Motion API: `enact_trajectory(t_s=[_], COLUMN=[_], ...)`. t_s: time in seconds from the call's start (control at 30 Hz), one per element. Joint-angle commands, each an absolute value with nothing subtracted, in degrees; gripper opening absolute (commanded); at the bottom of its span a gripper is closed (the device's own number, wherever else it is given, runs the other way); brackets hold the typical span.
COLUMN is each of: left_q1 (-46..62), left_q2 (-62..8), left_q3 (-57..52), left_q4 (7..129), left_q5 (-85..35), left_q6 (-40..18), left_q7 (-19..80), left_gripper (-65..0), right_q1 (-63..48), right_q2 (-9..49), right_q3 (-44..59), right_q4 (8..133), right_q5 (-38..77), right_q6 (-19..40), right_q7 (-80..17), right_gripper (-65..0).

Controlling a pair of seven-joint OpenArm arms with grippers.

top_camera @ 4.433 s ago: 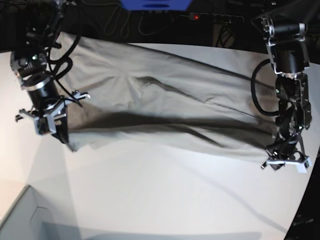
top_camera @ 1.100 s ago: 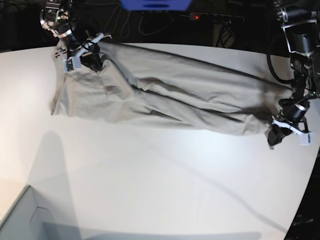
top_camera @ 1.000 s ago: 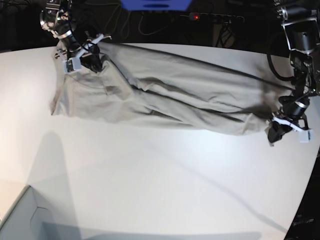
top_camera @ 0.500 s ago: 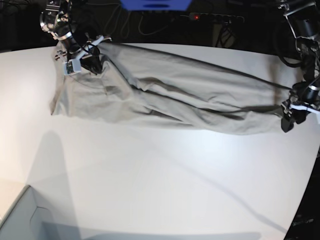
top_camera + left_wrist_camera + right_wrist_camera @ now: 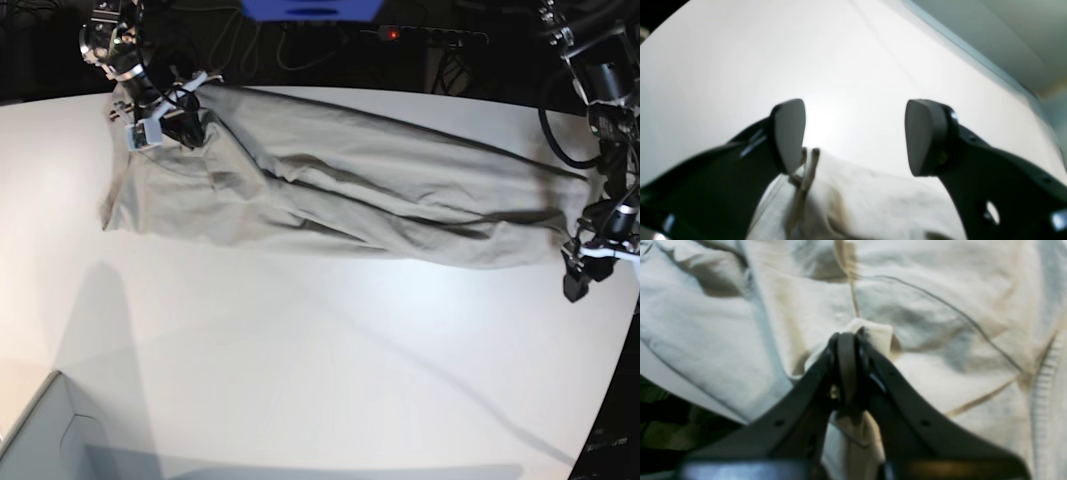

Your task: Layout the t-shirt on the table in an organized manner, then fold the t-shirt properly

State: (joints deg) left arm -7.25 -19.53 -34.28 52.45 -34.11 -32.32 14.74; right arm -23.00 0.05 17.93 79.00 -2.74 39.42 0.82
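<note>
The beige-grey t-shirt lies stretched across the far half of the white table, bunched in long folds. At the far left my right gripper is shut on a fold of the t-shirt; the right wrist view shows the right gripper with its jaws pressed together on cloth. By the table's right edge my left gripper stands open just past the shirt's end. In the left wrist view the left gripper is wide open and holds nothing. The t-shirt hem lies below its pads, over the bare table.
A pale box corner sits at the near left. Behind the table's curved far edge lie a power strip, cables and a blue object. The table's right edge runs close to my left gripper.
My left gripper has opened, let go of the shirt's right end and moved right and nearer. The right gripper keeps its hold at the far left.
</note>
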Motion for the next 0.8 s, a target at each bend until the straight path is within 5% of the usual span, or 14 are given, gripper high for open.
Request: enact_trajectory(t_s=[0.0, 0.57, 0.63, 0.77], left_q1=[-7.52, -0.57, 0.48, 2.24], left_q2=[-20.44, -18.07, -17.98, -17.98], left_q3=[-32.66, -29.23, -29.23, -29.23], left_q4=[52.79, 52.88, 52.88, 52.88], left_q5=[-34.86, -35.03, -35.38, -35.47], left_q6=[-32.92, -32.31, -32.31, -32.31], left_q7=[14.11, 14.02, 14.02, 13.85], left_gripper=[-20.2, -20.4, -23.8, -41.7], right_q1=[-22.64, -22.29, -22.29, -22.29], right_q2=[0.31, 0.13, 0.13, 0.13], right_q3=[17.98, 17.98, 17.98, 17.98], right_q4=[79.69, 79.69, 79.69, 79.69], right_q5=[-1.98, -1.98, -1.98, -1.98], right_q6=[40.0, 40.0, 40.0, 40.0], right_q7=[2.33, 2.33, 2.33, 2.33], right_gripper=[-65.0, -65.0, -65.0, -65.0])
